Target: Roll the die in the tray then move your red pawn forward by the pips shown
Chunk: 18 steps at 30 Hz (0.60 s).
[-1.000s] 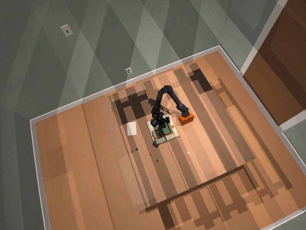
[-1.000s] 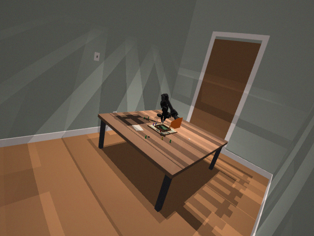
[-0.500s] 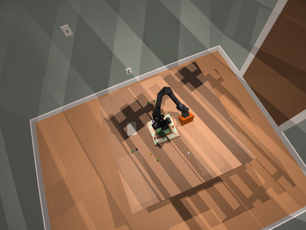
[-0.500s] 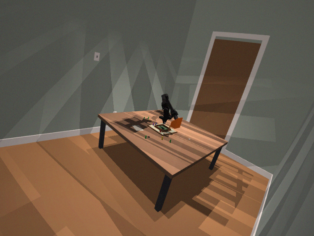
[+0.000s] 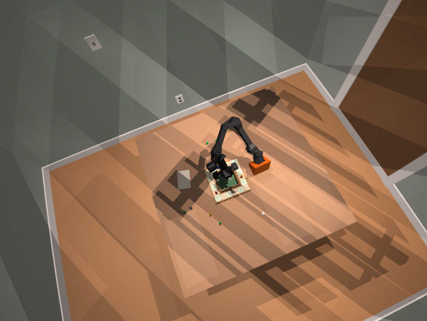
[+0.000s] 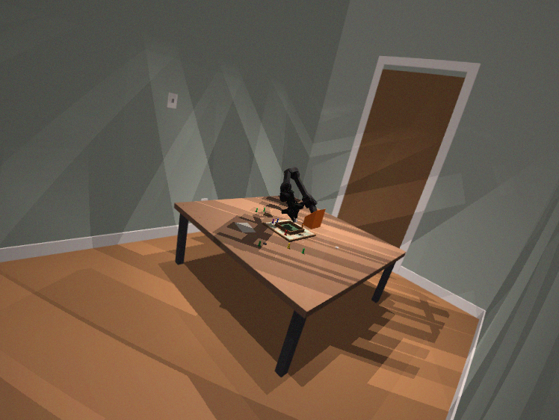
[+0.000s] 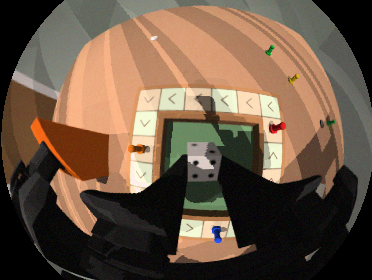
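My gripper (image 7: 201, 158) is shut on the grey die with dark pips and holds it over the green-floored tray (image 7: 180, 115). The die also shows small below the fingers in the exterior view. The tray sits in the middle of the square board (image 7: 172, 98) (image 6: 291, 239), whose tiles carry arrows. The red pawn (image 7: 277, 127) (image 5: 216, 192) (image 6: 285, 232) stands on the board's right column in the wrist view, one tile below the top right corner. An orange pawn (image 7: 137, 149) (image 5: 241, 176) stands on the left column and a blue pawn (image 7: 216, 233) on the bottom row. The fingers hide part of the board.
An orange block (image 7: 75, 150) (image 5: 259, 167) (image 6: 314, 219) stands beside the board near the arm's base. A yellow pawn (image 5: 209, 214), green pawns (image 5: 220, 223) (image 5: 184, 211), a dark disc (image 5: 190, 208) and a white piece (image 5: 262, 213) lie beyond the board. A pale sheet (image 5: 184, 179) is left of it.
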Available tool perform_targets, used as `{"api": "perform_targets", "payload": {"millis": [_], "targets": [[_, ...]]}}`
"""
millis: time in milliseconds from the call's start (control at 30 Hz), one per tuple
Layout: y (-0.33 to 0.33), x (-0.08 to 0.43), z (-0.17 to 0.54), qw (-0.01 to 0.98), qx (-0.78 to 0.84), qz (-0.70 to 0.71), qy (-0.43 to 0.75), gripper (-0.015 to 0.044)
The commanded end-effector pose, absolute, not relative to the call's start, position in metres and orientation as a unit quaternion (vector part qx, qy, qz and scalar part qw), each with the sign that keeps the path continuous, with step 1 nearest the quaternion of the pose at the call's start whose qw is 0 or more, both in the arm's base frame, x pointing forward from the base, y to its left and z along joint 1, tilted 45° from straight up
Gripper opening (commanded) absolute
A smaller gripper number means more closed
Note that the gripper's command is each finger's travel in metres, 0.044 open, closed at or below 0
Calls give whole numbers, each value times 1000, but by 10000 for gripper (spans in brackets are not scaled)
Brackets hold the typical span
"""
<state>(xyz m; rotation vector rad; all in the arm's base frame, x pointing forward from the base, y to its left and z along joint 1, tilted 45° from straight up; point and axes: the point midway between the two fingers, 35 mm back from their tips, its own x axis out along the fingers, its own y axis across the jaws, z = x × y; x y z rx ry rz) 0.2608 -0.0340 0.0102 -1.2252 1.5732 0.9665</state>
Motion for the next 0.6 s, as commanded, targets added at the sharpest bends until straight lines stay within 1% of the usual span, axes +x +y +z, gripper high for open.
{"api": "perform_targets", "payload": {"millis": [0, 233, 367, 567], "targets": [[-33, 260, 9, 489, -476, 425, 595, 0], [-34, 260, 10, 556, -460, 462, 516, 0], [-34, 261, 12, 562, -459, 464, 507, 0], [-24, 272, 61, 563, -459, 464, 507, 0]]}}
